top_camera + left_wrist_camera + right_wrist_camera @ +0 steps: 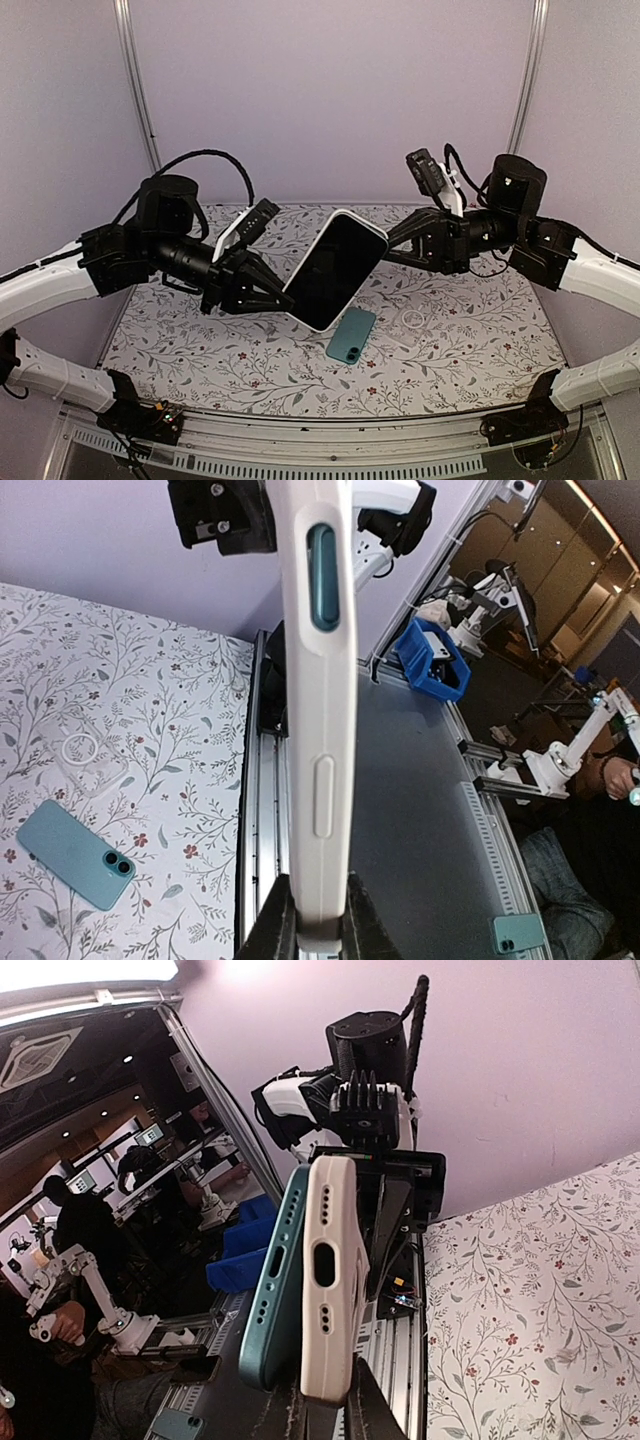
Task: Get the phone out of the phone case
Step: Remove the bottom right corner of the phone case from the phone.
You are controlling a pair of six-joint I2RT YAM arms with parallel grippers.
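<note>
A white phone case [320, 325] with a teal phone [335, 268] in it hangs tilted above the table, screen toward the camera. My left gripper [283, 297] is shut on its lower left end, and in the left wrist view the fingers [318, 920] pinch the case's side [320, 730]. My right gripper [388, 240] is shut on the upper right end. From the right wrist, the gripper [325, 1415] clamps the white case [330, 1280]. There the teal phone [275, 1280] stands lifted away from the case at this end, outside the fingers.
A second teal phone [350, 335] lies camera-side up on the floral tabletop below the held case. A clear case with a ring [412, 320] lies beside it. The table's metal rail [255, 810] runs along the edge, with other workstations beyond it.
</note>
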